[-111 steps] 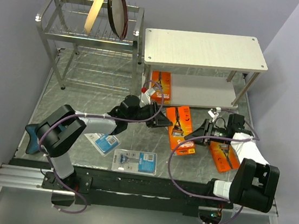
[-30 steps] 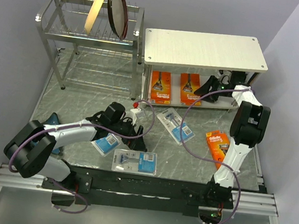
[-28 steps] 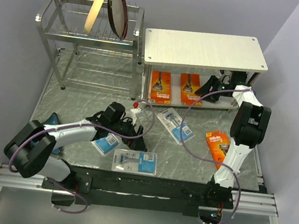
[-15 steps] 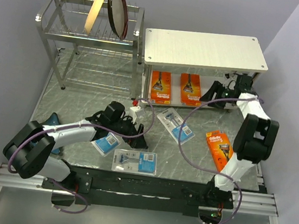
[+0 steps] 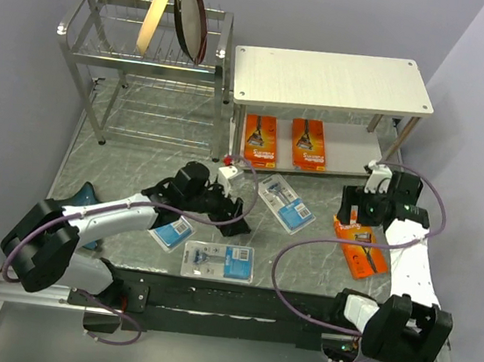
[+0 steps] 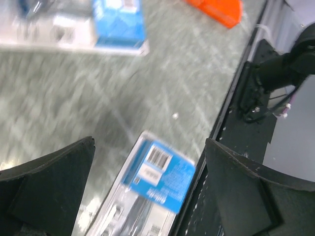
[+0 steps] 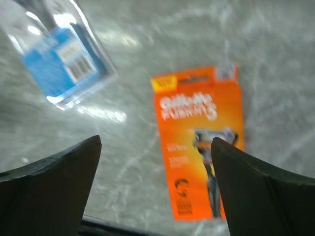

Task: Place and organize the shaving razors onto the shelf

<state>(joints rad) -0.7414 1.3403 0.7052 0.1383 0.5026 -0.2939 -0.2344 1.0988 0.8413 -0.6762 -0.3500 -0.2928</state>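
Grey marbled tabletop (image 5: 139,159), viewed from above, with a chrome dish rack (image 5: 142,63) holding two plates at far left, well apart from the work. The left arm stretches low across the table, and the left gripper (image 5: 225,207) is spread wide with nothing in it. One clear pack (image 5: 171,234) lies partly under its forearm. A front clear pack (image 5: 218,261) lies flat by the near rail, and the wrist view places it below and between the fingers (image 6: 44,187). A middle clear pack (image 5: 285,202) lies slantwise just in front of the white shelf (image 5: 332,79). On the shelf's lower board two orange packs (image 5: 262,139) lie side by side, long axes running front to back. The top board is bare.

At right, the right arm is folded back toward its base with the elbow low. The right gripper (image 5: 358,208) hangs with jaws fully parted and empty over the last orange pack (image 5: 363,249). That pack lies flat on the table, just to the near side of the fingertips, its long axis running roughly front to back with a slight slant. The right arm is plainly the nearer one. A pickup would likely mean dropping down and closing across the pack's short width.
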